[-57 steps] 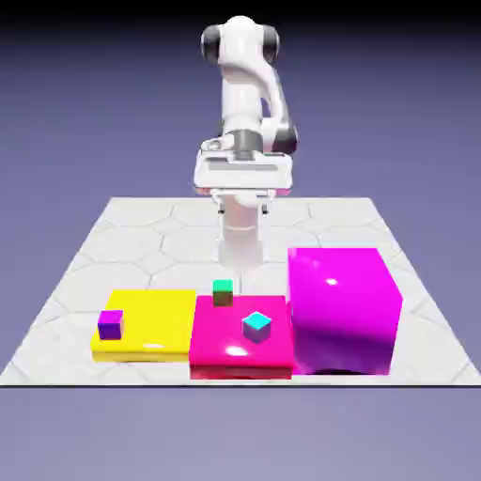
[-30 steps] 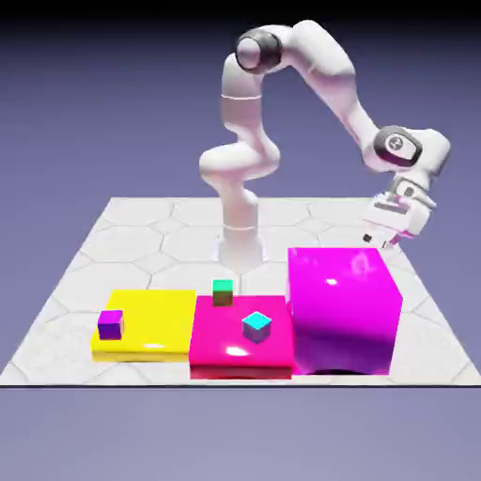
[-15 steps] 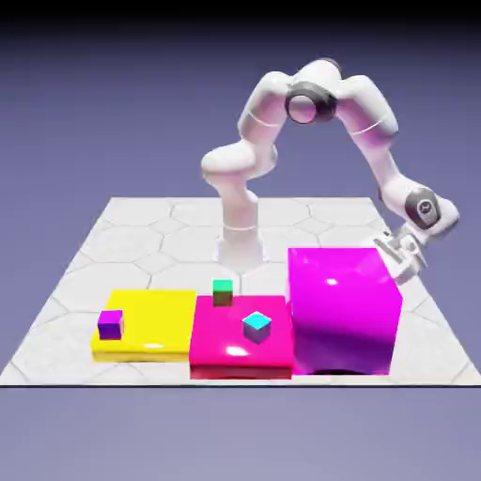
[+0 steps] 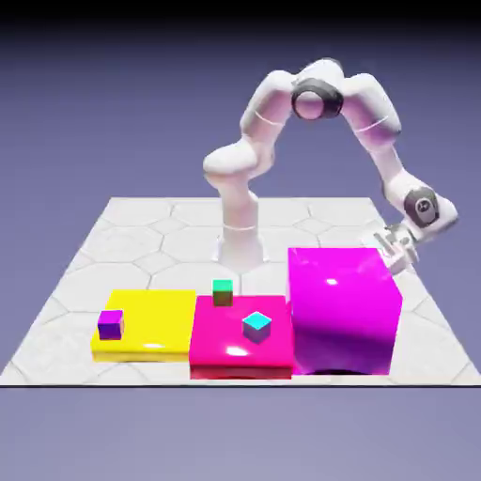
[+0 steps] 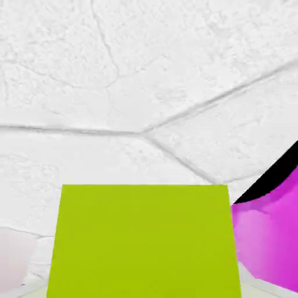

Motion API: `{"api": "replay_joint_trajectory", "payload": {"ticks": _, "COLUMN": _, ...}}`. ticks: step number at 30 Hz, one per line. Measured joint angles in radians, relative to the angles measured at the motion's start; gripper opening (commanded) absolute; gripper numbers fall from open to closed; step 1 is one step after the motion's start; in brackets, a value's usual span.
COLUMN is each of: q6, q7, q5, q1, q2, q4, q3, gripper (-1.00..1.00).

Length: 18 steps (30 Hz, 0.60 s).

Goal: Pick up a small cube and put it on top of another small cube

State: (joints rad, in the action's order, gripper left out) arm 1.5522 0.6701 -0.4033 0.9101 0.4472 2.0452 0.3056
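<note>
In the exterior view the tool point(image 4: 398, 252) sits low behind the big magenta block point(image 4: 344, 305), at that block's far corner on the exterior view's right. The small yellow cube itself is hidden from here by the block and the hand. Well away from the tool, toward the exterior view's left, lie the other small cubes: a cyan cube point(image 4: 256, 326) and a green cube point(image 4: 223, 292) at the magenta slab point(image 4: 240, 346), and a purple cube point(image 4: 111, 325) on the yellow slab point(image 4: 146, 326). Any of these could serve as the base for stacking.

In the hand view the small yellow cube point(image 5: 145, 241) fills the lower middle of the picture, right between the tool's fingers, which it hides. The tool is clenched, and by the look of it grasping this cube, which rests on or just above the white tabletop point(image 5: 116, 75). The magenta block's edge point(image 5: 270, 238) shows just beside the cube.

The cube looks plain yellow-green, flat-faced and sharp-edged, without markings. I judge it rigid and light, with smooth faces that might slip. Two opposite flat sides, gripped squarely near the middle, seem the best hold, so it stays level for setting down.
</note>
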Motion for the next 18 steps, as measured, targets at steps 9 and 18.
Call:
{"api": "replay_joint_trajectory", "payload": {"ticks": 9, "q6": 0.07, "q7": -0.19, "q5": 0.265, "q1": 0.012, "q2": -0.218, "q4": -0.117, "q3": -0.326, "gripper": -1.0}}
{"api": "replay_joint_trajectory", "payload": {"ticks": 18, "q6": 0.095, "q7": -0.427, "q5": 0.243, "q1": -0.27, "q2": -0.143, "q4": -0.207, "q3": -0.643, "gripper": -1.0}}
